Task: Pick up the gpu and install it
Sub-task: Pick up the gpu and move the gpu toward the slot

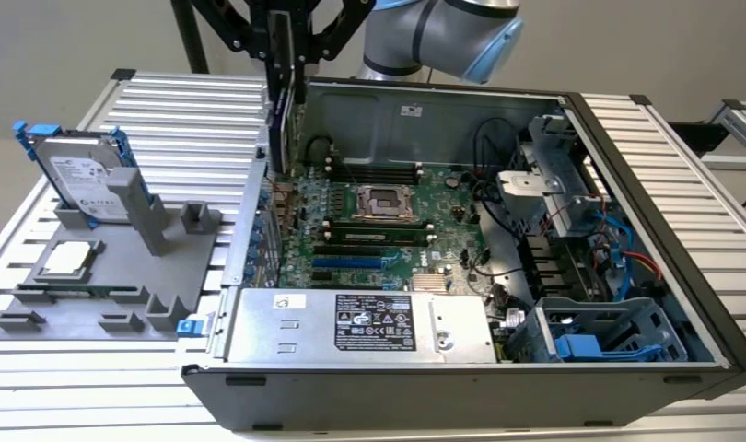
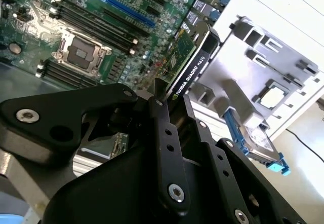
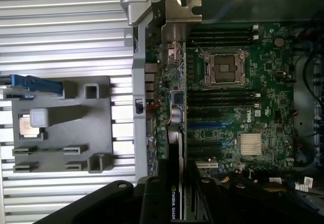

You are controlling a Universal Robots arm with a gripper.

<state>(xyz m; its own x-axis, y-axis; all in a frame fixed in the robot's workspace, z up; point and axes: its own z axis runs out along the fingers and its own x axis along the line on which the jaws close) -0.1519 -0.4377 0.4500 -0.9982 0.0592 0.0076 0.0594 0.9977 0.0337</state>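
Gripper (image 1: 287,55) is clamped on the gpu (image 1: 278,92), pinching it near the top so the card hangs upright and edge-on. It sits over the open computer case (image 1: 472,396), right at the wall on the exterior view's left. Going left to right in the exterior view, a gray holder (image 1: 127,285) sits on the slatted bench (image 1: 164,101). A silver hard drive (image 1: 85,175) with blue rails stands in it, and a small square CPU chip (image 1: 72,260) lies flat nearer the front. Next comes the card in the gripper, well apart from that holder. After that is the green motherboard (image 1: 386,230) with its open CPU socket (image 1: 379,203) and the silver power supply (image 1: 361,322) along the front. A drive cage (image 1: 594,336) with blue parts sits at the far right. In the second wrist view the black fingers (image 2: 164,127) close on the gpu (image 2: 195,57), black cover on one side, green board on the other, angled over the motherboard's slots. In the first wrist view the gpu (image 3: 174,203) runs along the motherboard's edge beside the case wall. Honestly can't tell if its lower end touches a slot.
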